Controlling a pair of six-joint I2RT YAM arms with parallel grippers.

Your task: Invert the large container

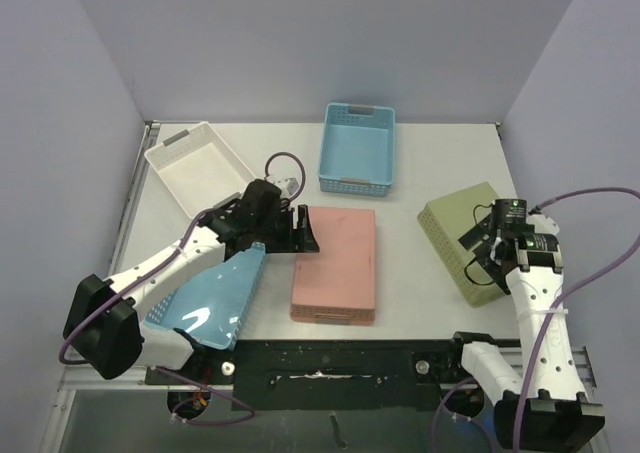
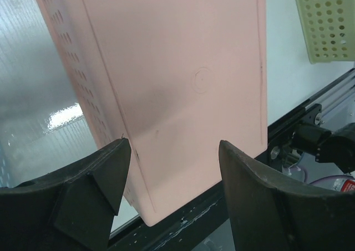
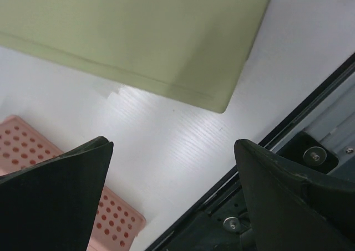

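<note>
At table centre, pink container lies base-up, flip apparently complete, so left gripper and right gripper hang spread, empty.

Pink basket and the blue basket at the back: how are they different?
The pink basket lies bottom up; the blue basket at the back sits open side up. The pink basket looks bigger than the blue one. Both are rectangular with holes in their sides.
</note>
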